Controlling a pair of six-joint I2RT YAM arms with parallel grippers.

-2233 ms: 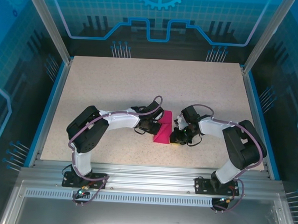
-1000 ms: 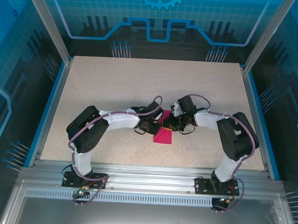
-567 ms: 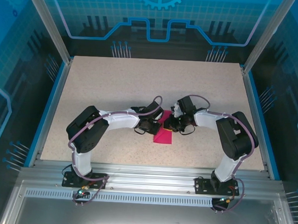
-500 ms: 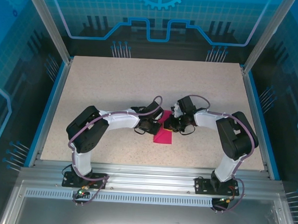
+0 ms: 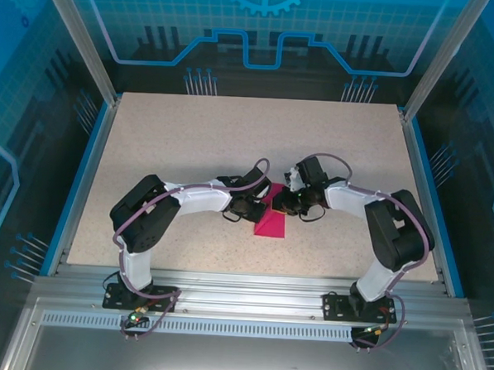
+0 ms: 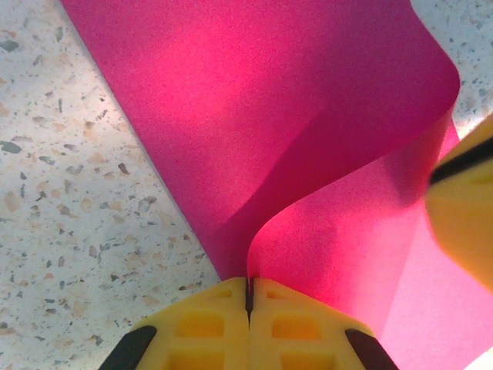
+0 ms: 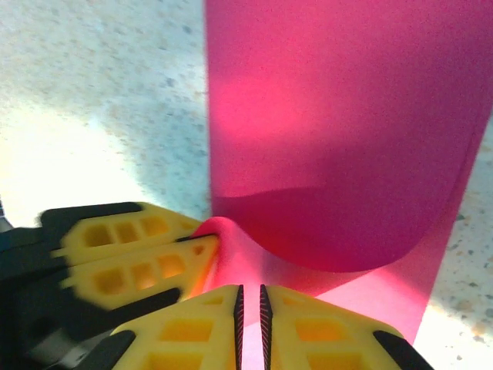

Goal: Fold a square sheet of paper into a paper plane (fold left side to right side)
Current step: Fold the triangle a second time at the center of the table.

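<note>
Right claw (image 7: 248, 291) has swung in beside the left claw (image 6: 248, 284), which pinches the pink paper (image 6: 254, 116); right isn't nipping it. Flap curled, crease not yet pressed.

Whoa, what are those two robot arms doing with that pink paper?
They are folding the square sheet of paper in the middle of the table. The left gripper is shut on one edge and holds it lifted, so the sheet curls over in a loose loop, not yet pressed flat. The right gripper sits close beside it at the paper, jaws almost together. It is not pinching the sheet.
</note>
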